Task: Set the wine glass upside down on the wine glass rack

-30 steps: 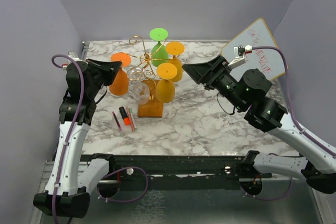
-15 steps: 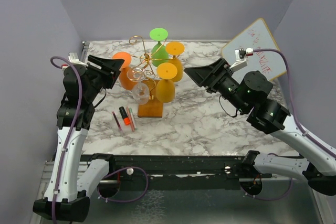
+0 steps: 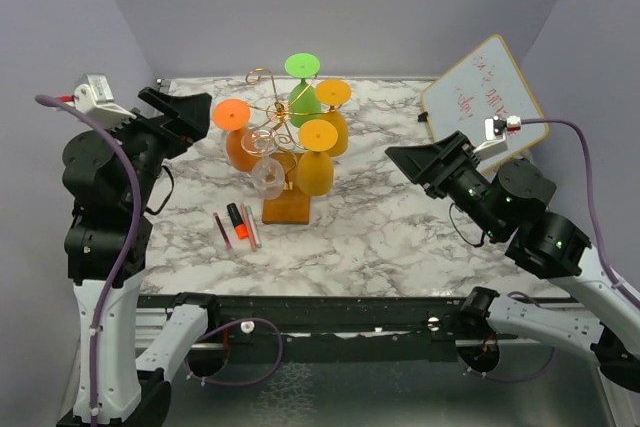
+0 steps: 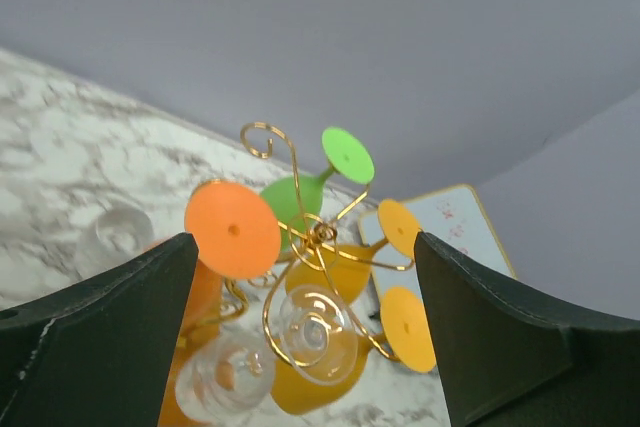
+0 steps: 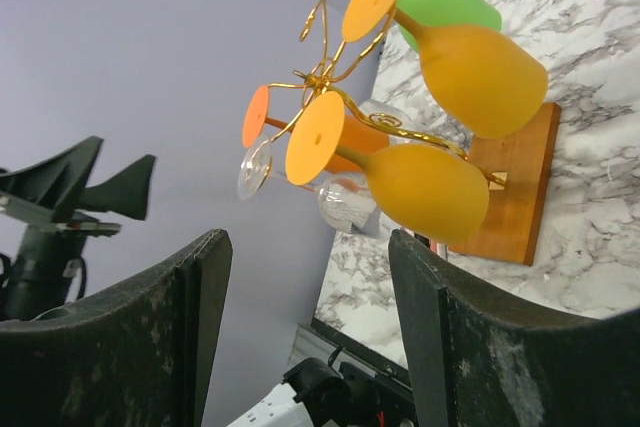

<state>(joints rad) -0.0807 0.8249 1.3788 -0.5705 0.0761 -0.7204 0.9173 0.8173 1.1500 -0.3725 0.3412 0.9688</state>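
Observation:
The wine glass rack [image 3: 287, 209] stands mid-table, gold wire arms on a wooden base. An orange wine glass [image 3: 238, 147] hangs upside down on its left arm, foot up; it also shows in the left wrist view [image 4: 232, 230] and the right wrist view [image 5: 255, 115]. My left gripper [image 3: 185, 112] is open, apart from that glass, up and to its left, nothing between its fingers [image 4: 100, 347]. My right gripper [image 3: 410, 159] is open and empty, well right of the rack [image 5: 320, 82].
On the rack also hang a green glass [image 3: 303, 97], two yellow glasses [image 3: 318, 162] and one clear glass [image 3: 267, 175]. Pens and an orange marker [image 3: 238, 222] lie left of the base. A whiteboard [image 3: 485, 97] leans at the back right. Walls close in.
My left gripper has opened, let go of the orange glass and drawn back to the left and up. The glass stays hanging. My right arm has pulled back to the right.

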